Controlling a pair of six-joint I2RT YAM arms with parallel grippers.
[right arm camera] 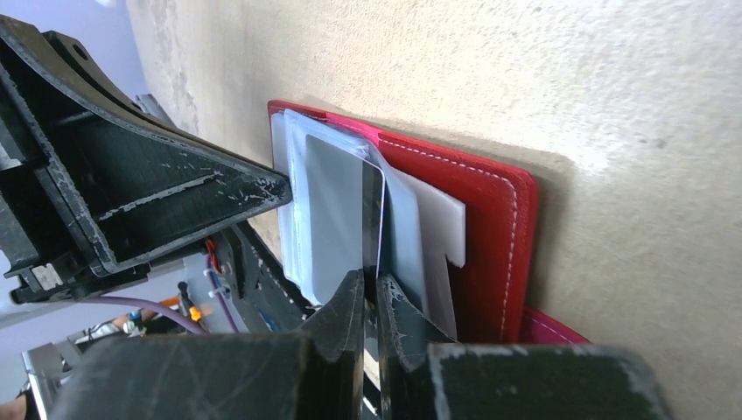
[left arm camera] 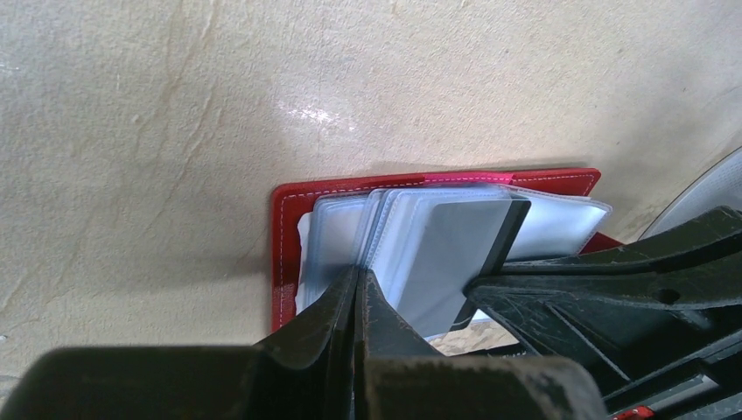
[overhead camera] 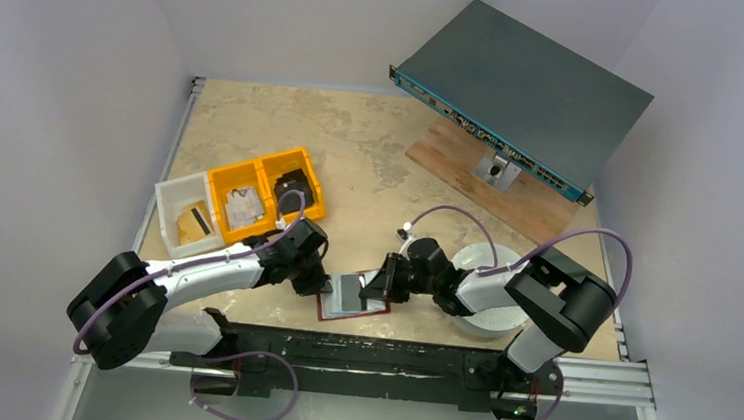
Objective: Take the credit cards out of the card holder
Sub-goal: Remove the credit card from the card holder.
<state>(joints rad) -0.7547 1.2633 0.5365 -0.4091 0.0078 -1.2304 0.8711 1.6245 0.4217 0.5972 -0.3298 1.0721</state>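
Pale marbled desk. Near its left edge, a white bin with a golden-yellow card inside, beside the yellow bins. At the middle of the near edge, lying open with the red cover flat: the card holder. Clamped shut on its fanned clear sleeves from the left: left gripper. Pinched closed from the right on the edge of an upright grey card, half out of its sleeve: right gripper.
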